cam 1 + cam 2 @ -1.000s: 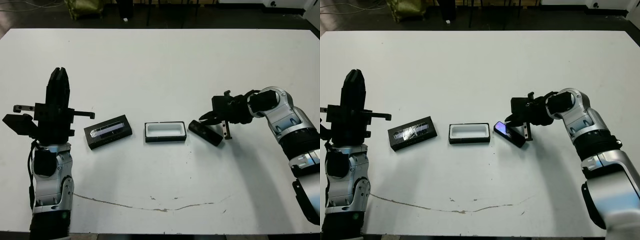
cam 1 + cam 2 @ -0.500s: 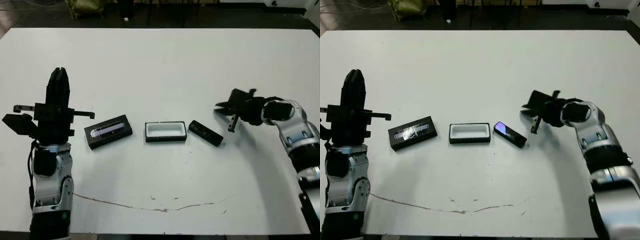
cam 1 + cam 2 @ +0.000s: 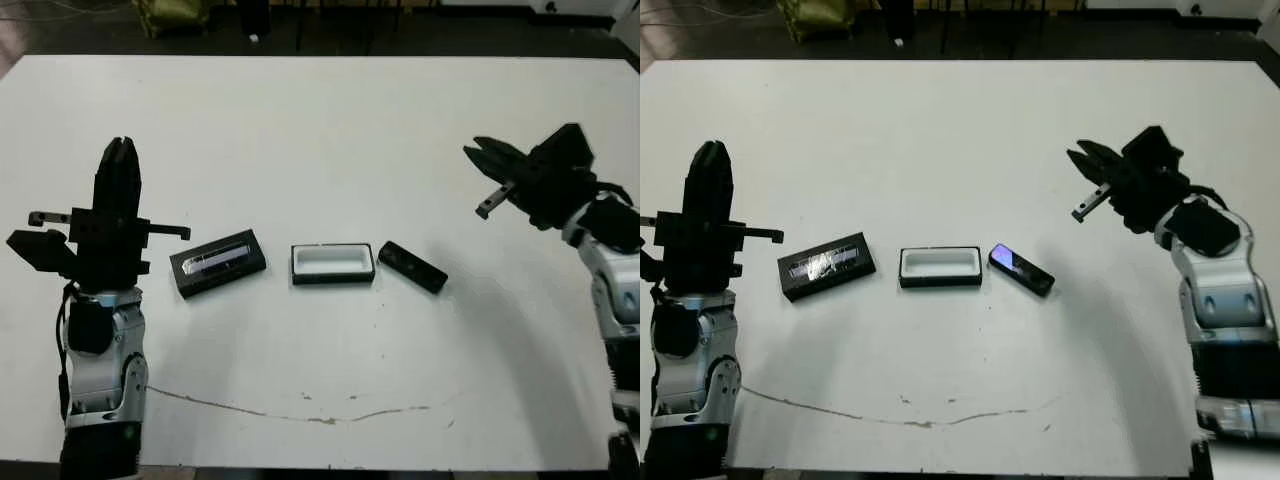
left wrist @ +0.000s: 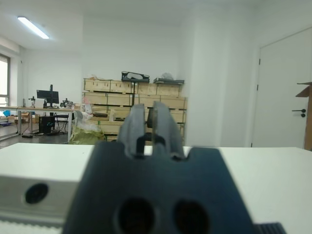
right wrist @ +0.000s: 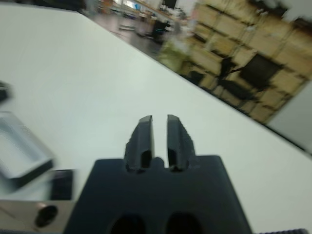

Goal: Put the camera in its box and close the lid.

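The slim black bar-shaped camera is lying angled on the white table, just beside the shallow black white-lined box. The flat black windowed lid is sitting on the box's other side. The right gripper is hanging above the table, fingers nearly together, holding nothing. The left gripper is pointing upward, fingers together, empty.

The counter is white. The box is black with white lining. The lid is black with a glossy strip. The camera is black, its screen seemingly bluish. Both claws are black.
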`<act>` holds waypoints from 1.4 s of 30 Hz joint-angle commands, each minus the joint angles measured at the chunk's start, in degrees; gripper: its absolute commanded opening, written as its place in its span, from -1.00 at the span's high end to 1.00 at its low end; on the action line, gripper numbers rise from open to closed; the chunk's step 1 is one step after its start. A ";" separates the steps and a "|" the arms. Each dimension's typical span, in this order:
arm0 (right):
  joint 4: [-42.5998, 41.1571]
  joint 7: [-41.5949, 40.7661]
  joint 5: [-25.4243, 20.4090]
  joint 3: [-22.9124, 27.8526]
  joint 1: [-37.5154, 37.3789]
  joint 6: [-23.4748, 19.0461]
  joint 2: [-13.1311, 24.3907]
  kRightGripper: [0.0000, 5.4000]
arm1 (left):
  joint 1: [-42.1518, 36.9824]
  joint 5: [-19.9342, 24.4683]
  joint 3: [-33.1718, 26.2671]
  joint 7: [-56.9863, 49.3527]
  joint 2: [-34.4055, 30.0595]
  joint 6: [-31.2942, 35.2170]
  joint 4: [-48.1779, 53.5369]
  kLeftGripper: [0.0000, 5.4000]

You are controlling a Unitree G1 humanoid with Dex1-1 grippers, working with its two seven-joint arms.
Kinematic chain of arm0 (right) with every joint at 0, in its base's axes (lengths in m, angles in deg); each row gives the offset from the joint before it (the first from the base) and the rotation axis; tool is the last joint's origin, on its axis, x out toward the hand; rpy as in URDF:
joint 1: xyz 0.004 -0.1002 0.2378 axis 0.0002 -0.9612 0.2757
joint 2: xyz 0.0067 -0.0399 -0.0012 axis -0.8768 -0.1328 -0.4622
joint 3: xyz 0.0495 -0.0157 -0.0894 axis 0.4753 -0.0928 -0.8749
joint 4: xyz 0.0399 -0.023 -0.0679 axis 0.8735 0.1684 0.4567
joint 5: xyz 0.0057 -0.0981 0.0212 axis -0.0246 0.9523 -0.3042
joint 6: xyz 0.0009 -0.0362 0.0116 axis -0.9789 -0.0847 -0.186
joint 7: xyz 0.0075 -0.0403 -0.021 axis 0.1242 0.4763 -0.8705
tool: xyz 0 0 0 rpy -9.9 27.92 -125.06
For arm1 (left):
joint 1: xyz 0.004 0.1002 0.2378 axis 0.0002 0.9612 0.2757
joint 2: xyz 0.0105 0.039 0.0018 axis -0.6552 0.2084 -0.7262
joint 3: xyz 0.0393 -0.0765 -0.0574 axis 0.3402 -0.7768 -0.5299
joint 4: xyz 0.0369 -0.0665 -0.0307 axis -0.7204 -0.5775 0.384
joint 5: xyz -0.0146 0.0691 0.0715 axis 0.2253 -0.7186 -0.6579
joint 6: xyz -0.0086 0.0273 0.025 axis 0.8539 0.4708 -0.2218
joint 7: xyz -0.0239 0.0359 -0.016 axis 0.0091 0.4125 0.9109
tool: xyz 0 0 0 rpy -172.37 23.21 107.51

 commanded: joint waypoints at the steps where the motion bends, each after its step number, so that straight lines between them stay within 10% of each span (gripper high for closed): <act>1: -4.07 -1.60 -3.50 0.82 -3.46 -5.15 1.56 0.72 | 0.95 -0.38 -0.03 0.14 -0.49 0.00 -0.77 1.00; 22: -7.11 -8.27 -0.86 -7.26 -7.45 -11.82 9.17 -0.99 | 0.91 0.38 0.05 0.69 -0.46 0.36 -0.92 1.00; 42: -4.83 -11.38 2.80 -11.96 -6.24 -10.01 10.54 -0.92 | 0.92 0.74 -0.17 1.12 -0.46 0.44 -1.00 1.00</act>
